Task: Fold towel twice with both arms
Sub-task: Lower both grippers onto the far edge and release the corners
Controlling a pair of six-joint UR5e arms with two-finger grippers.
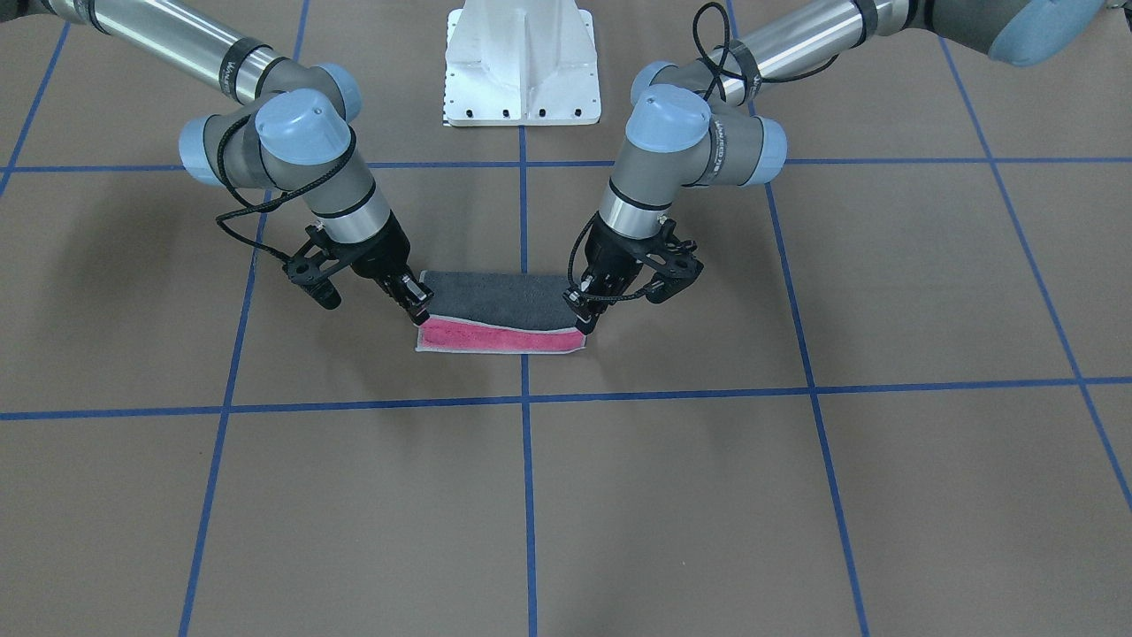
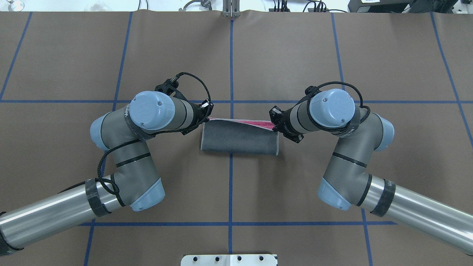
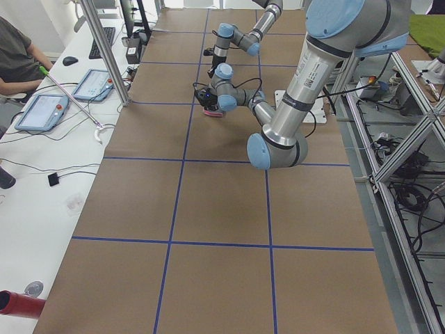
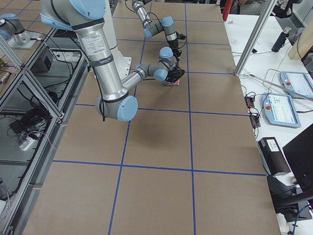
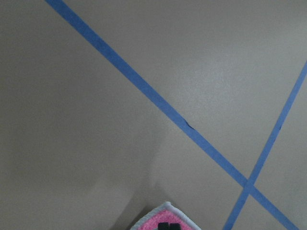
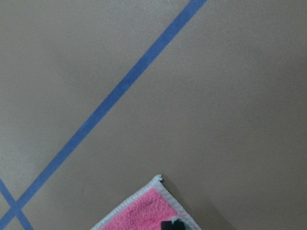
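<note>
The towel [image 1: 495,296] lies folded in half near the table's middle, dark grey face up. A pink strip [image 1: 500,339] with a light stitched edge shows along its side away from the robot. My left gripper [image 1: 584,323] is shut on the grey layer's corner at one end, and my right gripper [image 1: 419,314] is shut on the corner at the other end. Overhead, the left gripper [image 2: 208,113] and right gripper [image 2: 275,125] flank the towel [image 2: 238,138]. Each wrist view shows a pink corner [image 5: 165,219] [image 6: 144,211] with a black fingertip on it.
The white pedestal base [image 1: 522,62] stands behind the towel. Blue tape lines [image 2: 231,55] grid the brown table. A side bench with tablets [image 3: 42,111] and a seated person [image 3: 17,59] runs along the table's far side.
</note>
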